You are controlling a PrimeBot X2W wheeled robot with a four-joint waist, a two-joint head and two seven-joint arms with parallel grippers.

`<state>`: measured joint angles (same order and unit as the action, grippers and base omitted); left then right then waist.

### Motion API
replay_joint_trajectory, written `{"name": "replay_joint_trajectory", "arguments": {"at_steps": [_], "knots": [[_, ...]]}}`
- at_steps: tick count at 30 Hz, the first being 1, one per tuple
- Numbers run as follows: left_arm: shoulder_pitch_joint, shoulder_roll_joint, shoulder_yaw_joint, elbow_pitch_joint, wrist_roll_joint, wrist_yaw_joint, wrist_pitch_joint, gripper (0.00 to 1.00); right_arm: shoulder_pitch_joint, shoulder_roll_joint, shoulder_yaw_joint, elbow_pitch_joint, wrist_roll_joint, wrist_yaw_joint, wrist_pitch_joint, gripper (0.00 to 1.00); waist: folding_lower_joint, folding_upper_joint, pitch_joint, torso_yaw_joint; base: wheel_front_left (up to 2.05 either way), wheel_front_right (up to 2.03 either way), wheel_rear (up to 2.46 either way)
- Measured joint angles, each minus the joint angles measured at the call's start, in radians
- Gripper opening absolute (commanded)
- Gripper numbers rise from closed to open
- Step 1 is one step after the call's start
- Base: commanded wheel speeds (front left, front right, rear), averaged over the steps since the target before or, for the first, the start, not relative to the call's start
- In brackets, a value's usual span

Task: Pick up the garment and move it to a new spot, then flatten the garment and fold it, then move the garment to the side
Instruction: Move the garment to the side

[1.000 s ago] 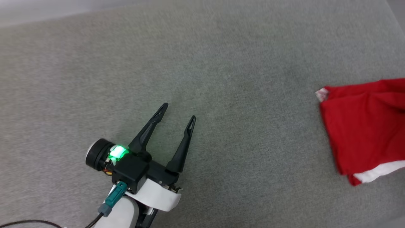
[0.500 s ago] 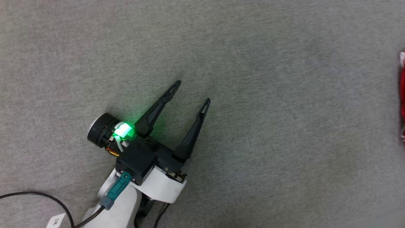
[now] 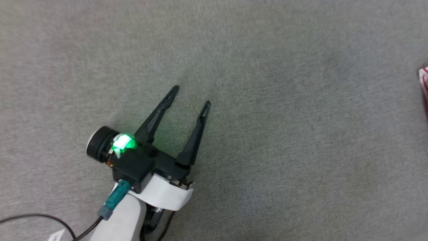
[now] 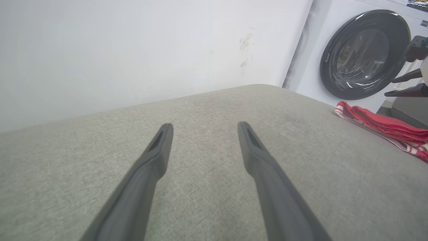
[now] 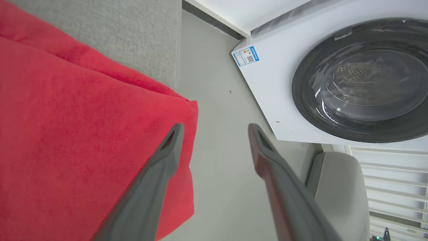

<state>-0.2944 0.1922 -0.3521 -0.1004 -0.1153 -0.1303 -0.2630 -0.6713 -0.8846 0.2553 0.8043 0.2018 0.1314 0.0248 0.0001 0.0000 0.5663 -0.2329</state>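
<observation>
The garment (image 4: 384,125) is a red shirt with red-and-white striped trim, lying in a flat folded stack at the right edge of the grey cushioned surface (image 4: 207,100). A sliver of the garment (image 3: 424,80) shows at the right border of the head view. My right gripper (image 5: 215,129) hovers open above the garment's (image 5: 83,134) outer corner, one finger over the red cloth, the other over the floor, and nothing between them. From the left wrist the right gripper (image 4: 391,87) shows just beyond the shirt. My left gripper (image 3: 191,95) is open and empty over bare fabric, far left of the garment.
A white front-loading washing machine (image 5: 361,80) with a dark round door stands on the pale floor (image 5: 217,100) beyond the surface's right edge. A white wall (image 4: 133,50) backs the far side. A black cable (image 3: 40,219) trails by my left forearm.
The head camera has swung left and down, so the garment slid from the right part of the picture to its very edge. My left gripper stays open in about the same pose.
</observation>
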Motion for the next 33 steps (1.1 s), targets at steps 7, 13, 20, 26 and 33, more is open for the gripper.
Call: {"name": "replay_joint_trajectory", "arguments": {"at_steps": [7, 13, 20, 26, 33], "knots": [[0.095, -0.044, 0.122, -0.002, -0.049, 0.016, 0.0, 1.0, -0.005, 0.09, -0.038, -0.104, 0.005, 0.0, -0.055, 1.0, 0.0, 0.0, -0.134, 0.013, 0.0, 0.0, 0.0], [0.187, -0.065, 0.228, -0.014, -0.047, 0.03, 0.0, 1.0, 0.076, 0.212, -0.137, -0.286, 0.072, 0.0, -0.116, 1.0, -0.0001, 0.0, -0.268, 0.036, 0.0, 0.0, 0.0], [0.269, -0.089, 0.297, -0.017, -0.055, 0.032, 0.0, 1.0, 0.288, 0.397, -0.281, -0.561, 0.14, 0.0, -0.147, 1.0, -0.0002, 0.0, -0.397, 0.081, 0.0, 0.0, 0.0], [0.329, -0.109, 0.308, 0.002, -0.045, 0.027, 0.0, 1.0, 0.51, 0.588, -0.334, -0.742, 0.142, 0.0, -0.153, 1.0, -0.0002, 0.0, -0.471, 0.13, 0.0, 0.0, 0.0], [0.396, -0.131, 0.3, 0.051, -0.028, 0.022, 0.0, 1.0, 0.678, 0.746, -0.316, -0.787, 0.161, -0.001, -0.207, 1.0, -0.0003, 0.0, -0.536, 0.17, 0.0, 0.0, 0.0]]}}
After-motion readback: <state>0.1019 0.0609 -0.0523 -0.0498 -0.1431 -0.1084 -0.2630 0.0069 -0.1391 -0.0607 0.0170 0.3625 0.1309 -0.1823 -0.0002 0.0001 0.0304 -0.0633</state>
